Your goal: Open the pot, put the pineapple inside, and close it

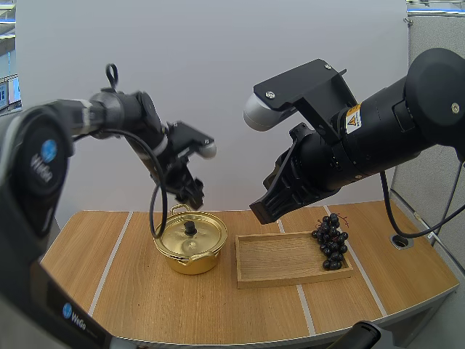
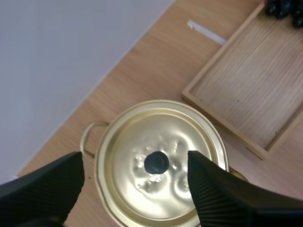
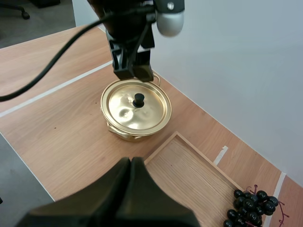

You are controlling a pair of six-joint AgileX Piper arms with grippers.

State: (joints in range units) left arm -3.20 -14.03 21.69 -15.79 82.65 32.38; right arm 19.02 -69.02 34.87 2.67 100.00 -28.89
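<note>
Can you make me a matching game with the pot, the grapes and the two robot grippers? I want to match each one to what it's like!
Things:
1. pot
2. grapes
3. left gripper
4. right gripper

What it's like:
A. shut
B. dark, at the right end of the wooden tray
C. gold, with its lid on
D. open, above the lid's black knob

Pairs: 1-C, 2-B, 3-D, 4-A.
</note>
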